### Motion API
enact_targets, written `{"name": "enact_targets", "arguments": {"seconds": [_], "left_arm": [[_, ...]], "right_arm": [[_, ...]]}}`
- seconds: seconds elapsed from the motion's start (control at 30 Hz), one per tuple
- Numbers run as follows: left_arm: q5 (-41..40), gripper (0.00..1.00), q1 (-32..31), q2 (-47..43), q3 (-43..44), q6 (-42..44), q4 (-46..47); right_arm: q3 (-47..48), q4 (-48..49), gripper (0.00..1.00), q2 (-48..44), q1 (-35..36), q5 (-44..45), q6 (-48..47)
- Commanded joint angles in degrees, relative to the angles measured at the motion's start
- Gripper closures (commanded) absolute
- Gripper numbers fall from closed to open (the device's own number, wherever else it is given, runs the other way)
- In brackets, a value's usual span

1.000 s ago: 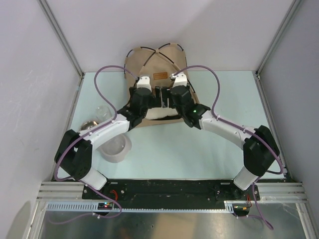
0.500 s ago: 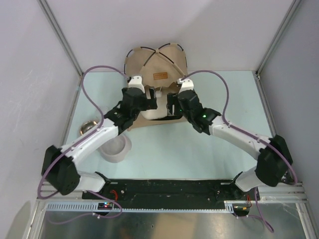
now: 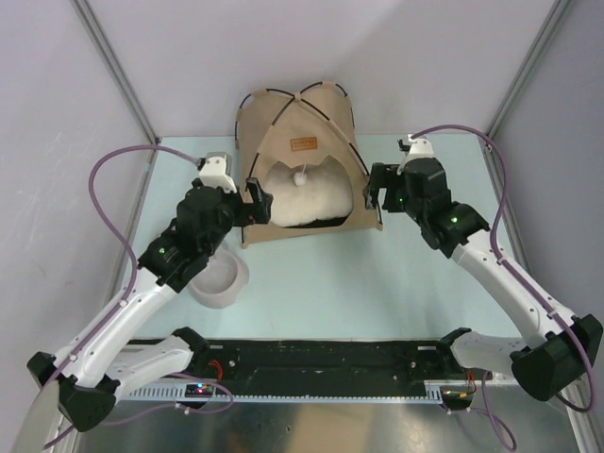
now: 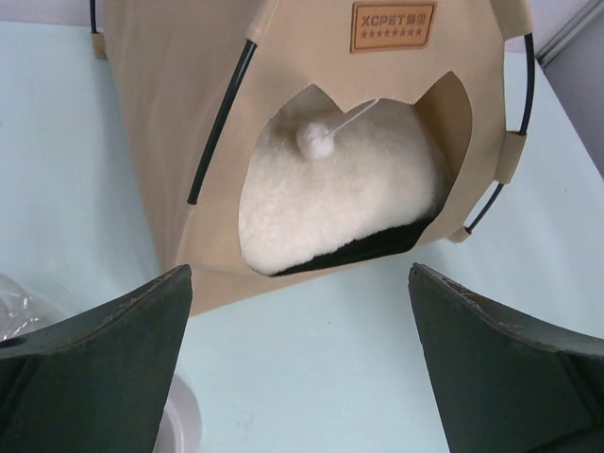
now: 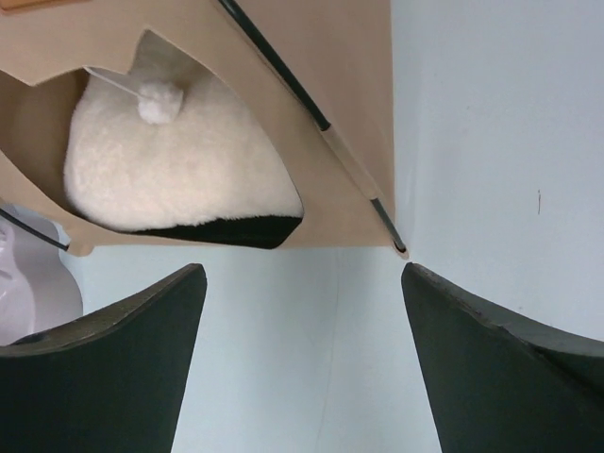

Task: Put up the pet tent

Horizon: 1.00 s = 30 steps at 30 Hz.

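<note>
Both arms have drawn back from the tan fabric pet tent with thin black poles (image 3: 326, 132), which stands upright at upper centre of the pale table (image 3: 377, 274).
Left claw (image 3: 253, 203) released, fingers wide, beside the tent's left edge; right claw (image 3: 377, 189) released beside its right edge; a cream fluffy pillow (image 3: 302, 196) fills the doorway; a white pompom (image 4: 316, 142) dangles before it.

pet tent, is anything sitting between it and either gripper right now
Nothing visible does. The left gripper and the right gripper both hang open near the front corners of the pet tent, apart from it, with only bare table between. The bowl sits nearer, under the left arm, off that line.
</note>
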Motion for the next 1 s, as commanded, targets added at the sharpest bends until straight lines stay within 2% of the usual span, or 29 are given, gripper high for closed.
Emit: {"name": "enact_targets", "arguments": {"seconds": [0.0, 0.23, 0.43, 0.63, 0.83, 0.97], "left_arm": [[1.4, 0.0, -0.1, -1.5, 1.1, -0.5, -5.1], [2.4, 0.0, -0.1, -8.0, 4.6, -2.1, -12.5], [4.6, 0.0, -0.1, -14.1, 3.3, -3.0, -17.4], [7.5, 0.0, -0.1, -17.1, 2.4, -3.7, -19.3], [6.0, 0.0, -0.1, -18.0, 4.5, -3.4, -21.4], [2.1, 0.0, -0.1, -18.6, 5.4, -3.5, -23.9]], "right_arm": [[-0.4, 2.4, 0.13, 2.7, -4.4, -9.8, -4.2], [1.6, 10.9, 0.29, 13.2, -8.7, -15.7, -10.0], [2.9, 15.0, 0.35, 19.6, -9.6, -14.3, -14.7], [3.6, 15.0, 0.43, 21.8, -9.9, -14.3, -16.5], [3.1, 12.1, 0.69, 22.1, -8.9, -15.0, -16.0], [1.2, 11.1, 0.78, 19.8, -7.5, -13.6, -14.5]]}}
